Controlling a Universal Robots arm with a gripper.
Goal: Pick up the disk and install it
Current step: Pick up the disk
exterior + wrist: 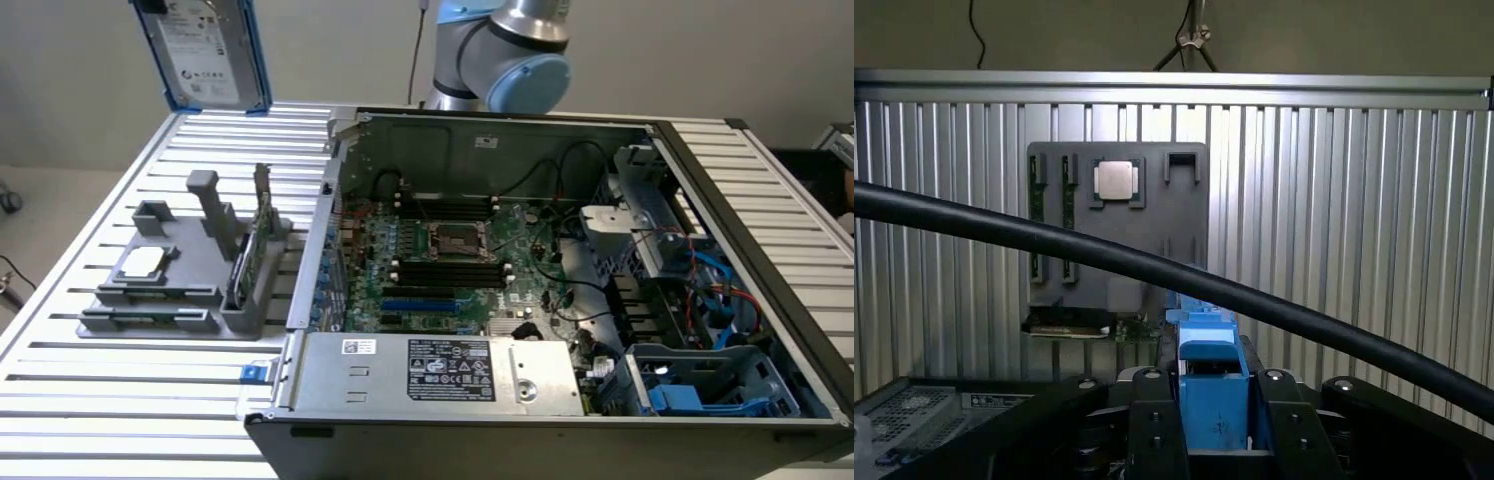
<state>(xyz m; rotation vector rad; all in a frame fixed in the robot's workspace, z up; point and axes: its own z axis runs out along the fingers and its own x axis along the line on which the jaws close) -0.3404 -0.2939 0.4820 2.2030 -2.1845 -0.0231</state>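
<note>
Disk [203, 50] — silver-grey, white label, blue frame — hangs upright above the ribbed metal table's [120, 400] far corner, at the exterior view's left; gripper [1214, 425], half closed, clamps its blue edge. Pale wall [67, 90] behind.

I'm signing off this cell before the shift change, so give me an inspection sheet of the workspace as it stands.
Surface: ribbed metal table, carrying the case and tray.
Job's things: disk upright, over the table's far corner at the exterior view's left; open computer case.
Clutter: grey tray with a small silver chip.
Grippers: gripper closed on the disk's blue carrier.
Cables: thick black cable crossing before the wrist camera; wiring inside the case.
Surroundings: plain wall.
</note>
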